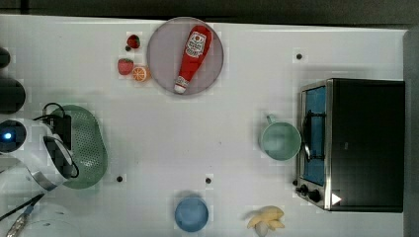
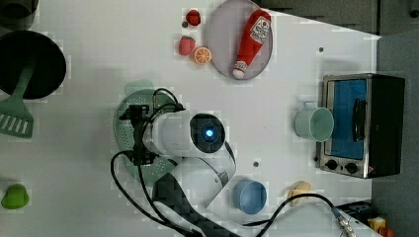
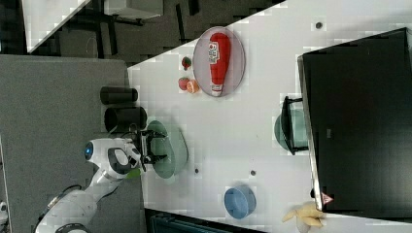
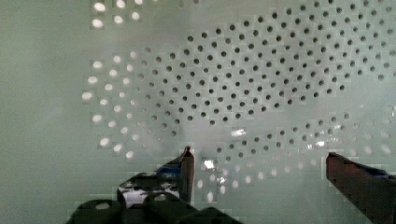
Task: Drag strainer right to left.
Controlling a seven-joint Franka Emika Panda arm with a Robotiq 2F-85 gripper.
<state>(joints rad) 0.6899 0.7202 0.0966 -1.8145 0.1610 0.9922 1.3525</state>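
Spread wide, the gripper [image 4: 259, 161] hangs inside the strainer [image 1: 91, 148], a pale mint-green oval colander dotted with small holes, lying at the top view's left edge, mid-height.

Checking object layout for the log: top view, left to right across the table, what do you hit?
Strainer with the open gripper over it → strawberries → orange slice → ketchup bottle on the plate → mug → toaster oven.
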